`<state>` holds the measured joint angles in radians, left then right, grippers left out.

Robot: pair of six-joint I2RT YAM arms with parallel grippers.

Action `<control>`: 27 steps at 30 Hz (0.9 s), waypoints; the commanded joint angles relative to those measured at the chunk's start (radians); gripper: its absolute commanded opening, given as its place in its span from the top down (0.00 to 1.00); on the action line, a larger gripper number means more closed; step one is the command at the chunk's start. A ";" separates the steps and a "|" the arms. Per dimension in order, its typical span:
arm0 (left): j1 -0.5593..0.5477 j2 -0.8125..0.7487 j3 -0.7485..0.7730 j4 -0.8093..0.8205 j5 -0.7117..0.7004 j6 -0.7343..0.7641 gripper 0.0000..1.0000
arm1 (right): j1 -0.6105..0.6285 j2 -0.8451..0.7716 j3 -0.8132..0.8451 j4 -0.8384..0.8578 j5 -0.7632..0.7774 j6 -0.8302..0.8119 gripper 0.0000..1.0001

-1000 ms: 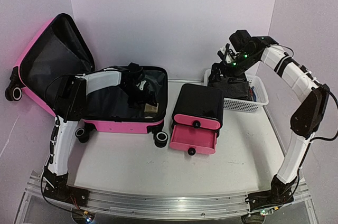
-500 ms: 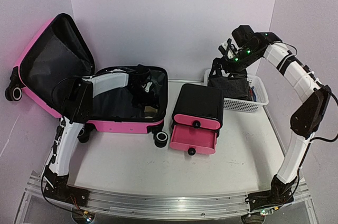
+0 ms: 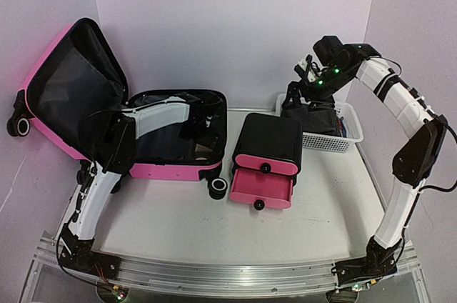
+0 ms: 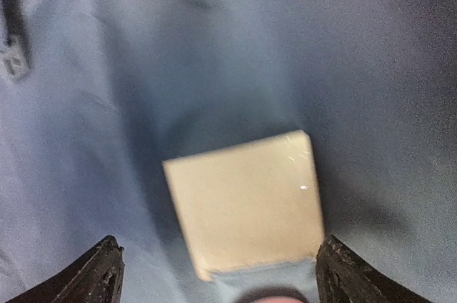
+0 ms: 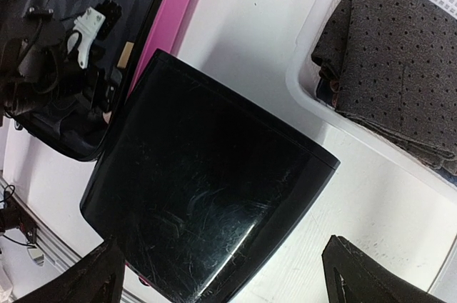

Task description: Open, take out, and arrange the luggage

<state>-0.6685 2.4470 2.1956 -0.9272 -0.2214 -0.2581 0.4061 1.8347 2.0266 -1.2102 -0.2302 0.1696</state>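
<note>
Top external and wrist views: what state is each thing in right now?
pink suitcase: open, lid raised at left.
black cabinet: upper drawer shut, lower drawer pulled out.
white mesh basket: holds folded dark cloth.
left gripper: open, over a beige square inside the suitcase.
right gripper: open, empty, above the cabinet.

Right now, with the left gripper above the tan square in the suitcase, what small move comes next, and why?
Probably lower the left gripper and close on the tan square. The gripper is open with the square roughly between its fingers, and the square lies flat inside the luggage, not yet gripped.
</note>
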 commanded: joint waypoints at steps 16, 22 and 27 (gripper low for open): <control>0.045 0.055 0.081 0.012 0.143 -0.122 0.01 | -0.010 0.011 0.023 -0.006 -0.044 -0.028 0.02; 0.029 0.062 0.051 0.005 0.053 -0.050 0.01 | -0.012 0.019 0.025 -0.006 -0.049 -0.026 0.02; 0.020 0.075 0.067 0.005 0.052 -0.020 0.00 | -0.012 0.027 0.032 -0.005 -0.055 -0.020 0.02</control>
<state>-0.6430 2.5076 2.2627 -0.9150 -0.1696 -0.3050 0.3977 1.8500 2.0266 -1.2236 -0.2680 0.1528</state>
